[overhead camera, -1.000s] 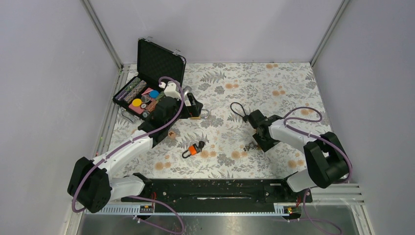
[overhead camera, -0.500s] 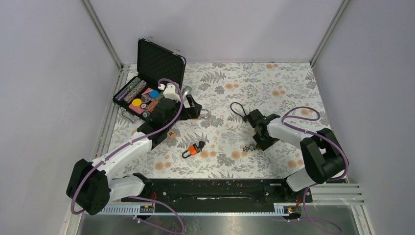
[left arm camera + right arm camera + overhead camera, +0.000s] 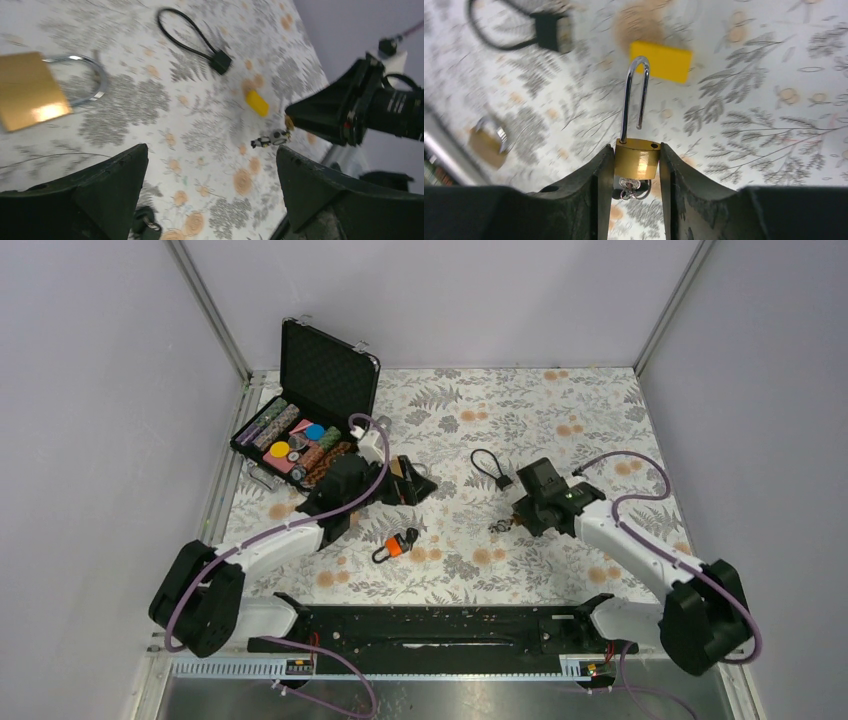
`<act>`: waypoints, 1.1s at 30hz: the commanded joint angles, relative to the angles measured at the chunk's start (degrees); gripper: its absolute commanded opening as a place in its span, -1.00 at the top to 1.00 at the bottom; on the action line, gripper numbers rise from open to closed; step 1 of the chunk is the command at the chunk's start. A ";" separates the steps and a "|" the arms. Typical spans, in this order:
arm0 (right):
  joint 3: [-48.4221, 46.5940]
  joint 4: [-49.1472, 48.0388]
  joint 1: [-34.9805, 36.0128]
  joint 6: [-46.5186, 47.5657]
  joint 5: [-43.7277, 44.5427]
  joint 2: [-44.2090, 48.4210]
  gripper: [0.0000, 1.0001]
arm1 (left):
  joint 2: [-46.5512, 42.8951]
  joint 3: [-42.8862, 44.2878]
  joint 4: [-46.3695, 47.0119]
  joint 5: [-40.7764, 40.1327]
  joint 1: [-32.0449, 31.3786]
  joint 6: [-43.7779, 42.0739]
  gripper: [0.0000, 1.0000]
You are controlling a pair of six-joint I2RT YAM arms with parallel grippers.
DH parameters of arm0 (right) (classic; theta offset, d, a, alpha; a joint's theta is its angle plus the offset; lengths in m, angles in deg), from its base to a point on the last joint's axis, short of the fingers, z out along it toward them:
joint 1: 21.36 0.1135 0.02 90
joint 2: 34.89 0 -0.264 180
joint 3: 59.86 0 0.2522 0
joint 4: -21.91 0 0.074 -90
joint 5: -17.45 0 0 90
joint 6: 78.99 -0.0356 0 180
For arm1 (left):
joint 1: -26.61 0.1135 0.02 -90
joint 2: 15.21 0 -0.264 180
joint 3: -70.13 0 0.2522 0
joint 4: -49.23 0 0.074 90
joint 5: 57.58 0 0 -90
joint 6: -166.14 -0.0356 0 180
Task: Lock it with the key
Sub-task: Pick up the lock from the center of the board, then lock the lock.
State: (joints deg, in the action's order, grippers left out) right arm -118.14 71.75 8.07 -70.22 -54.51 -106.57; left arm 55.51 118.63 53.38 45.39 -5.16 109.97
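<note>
A small brass padlock (image 3: 636, 159) sits clamped between the fingers of my right gripper (image 3: 636, 150), held by its sides. Its steel shackle (image 3: 634, 95) stands open, pointing away from the wrist. A key (image 3: 629, 184) on a ring is stuck in its underside. From above, this gripper (image 3: 520, 512) hovers at the table's middle right, the keys (image 3: 497, 526) dangling. My left gripper (image 3: 211, 150) is open and holds nothing, well above the table (image 3: 600, 410). A larger brass padlock (image 3: 30, 90) lies to its left.
A yellow block (image 3: 660, 61) and a black cable lock (image 3: 488, 465) lie beyond the right gripper. An orange-and-black lock (image 3: 395, 545) lies near the front centre. An open black case (image 3: 300, 430) of coloured chips stands at the back left.
My right gripper closed on the small padlock and raised it off the table, shifting slightly left. The left gripper swung right, away from the case, staying open.
</note>
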 commanded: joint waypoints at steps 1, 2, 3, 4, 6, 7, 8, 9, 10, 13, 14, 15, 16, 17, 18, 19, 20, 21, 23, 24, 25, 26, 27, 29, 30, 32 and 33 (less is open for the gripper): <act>-2.56 -8.92 2.45 8.81 -2.79 6.11 0.75 | 4.54 -0.01 15.80 15.78 -1.79 5.28 -0.95; -3.25 -10.07 3.01 11.09 -3.16 7.08 0.75 | 5.43 0.18 17.61 16.42 -2.52 6.22 -0.95; -4.01 -11.13 3.53 13.39 -3.50 7.88 0.76 | 6.03 0.45 19.26 16.68 -3.43 6.98 -0.95; -4.75 -11.95 3.91 15.67 -3.85 8.67 0.77 | 6.39 0.73 20.81 16.63 -4.26 7.33 -0.95; -5.49 -13.22 4.45 18.10 -4.06 10.59 0.78 | 7.06 2.01 22.12 15.82 -6.46 6.97 -0.95; -5.40 -14.30 4.56 18.63 -4.27 11.59 0.78 | 7.37 2.88 22.04 14.88 -8.15 6.21 -0.95; -5.10 -15.38 4.56 18.99 -4.51 12.97 0.78 | 8.03 3.74 22.05 13.31 -9.49 5.57 -0.95; -5.06 -16.24 4.62 19.27 -5.17 13.78 0.78 | 8.55 4.53 22.16 11.93 -10.63 5.07 -0.95; -5.17 -16.81 4.66 19.44 -6.02 14.47 0.78 | 9.15 5.63 22.55 10.55 -11.82 4.58 -0.95; -5.82 -17.04 4.67 19.35 -8.97 16.13 0.78 | 11.30 7.49 23.87 6.18 -15.09 3.09 -0.94; -5.92 -17.17 4.67 19.19 -9.61 16.78 0.78 | 12.18 8.14 24.53 4.87 -15.87 2.75 -0.94; -5.94 -17.41 4.67 19.03 -10.24 17.41 0.78 | 12.96 8.82 25.01 3.55 -16.63 2.54 -0.93; -5.98 -17.47 4.67 18.97 -10.64 18.01 0.78 | 13.70 9.45 25.24 2.24 -17.28 2.56 -0.92; -5.98 -17.52 4.67 18.77 -10.88 18.63 0.78 | 14.29 10.07 25.78 1.51 -17.70 2.65 -0.88; -5.94 -17.46 4.62 18.51 -11.10 19.14 0.78 | 14.68 10.49 26.30 1.10 -18.18 2.57 -0.85; -5.94 -17.52 4.66 18.41 -11.45 19.58 0.78 | 14.97 10.98 26.47 0.15 -18.65 2.45 -0.83; -6.00 -17.47 4.67 18.20 -11.85 19.89 0.77 | 15.29 11.44 26.44 -0.76 -19.15 2.21 -0.79; -6.04 -17.48 4.66 18.05 -12.15 20.21 0.77 | 15.54 11.83 26.41 -1.53 -19.58 2.01 -0.76; -6.11 -17.58 4.67 17.81 -12.74 20.52 0.76 | 16.19 12.73 25.88 -2.99 -20.28 1.98 -0.67; -6.11 -17.79 4.66 17.67 -13.09 20.69 0.76 | 16.48 13.06 25.66 -3.94 -20.57 2.05 -0.64; -6.11 -17.84 4.67 17.49 -13.46 20.82 0.76 | 16.67 13.29 25.72 -4.73 -20.76 2.08 -0.61; -6.11 -17.93 4.65 17.31 -13.66 20.87 0.76 | 16.82 13.28 26.03 -5.90 -20.93 2.31 -0.60; -6.11 -17.91 4.67 17.06 -13.94 21.00 0.76 | 16.91 13.11 26.82 -6.92 -21.09 2.45 -0.59; -6.07 -17.89 4.67 16.55 -14.38 21.10 0.75 | 16.87 12.66 28.30 -8.87 -21.44 2.52 -0.54; -5.99 -17.95 4.65 16.36 -14.50 21.15 0.75 | 16.96 12.63 28.66 -9.61 -21.53 2.41 -0.47; -5.86 -17.93 4.67 15.61 -14.64 21.36 0.75 | 17.13 12.86 28.68 -10.32 -21.81 2.07 -0.26; -5.77 -17.91 4.67 15.11 -14.65 21.38 0.75 | 17.22 12.94 28.67 -10.39 -21.91 2.04 -0.12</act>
State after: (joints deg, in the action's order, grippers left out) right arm -121.57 56.10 12.29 -53.33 -67.12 -86.61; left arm 72.18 129.54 76.71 40.02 -26.67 113.18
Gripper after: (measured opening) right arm 0.416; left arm 0.658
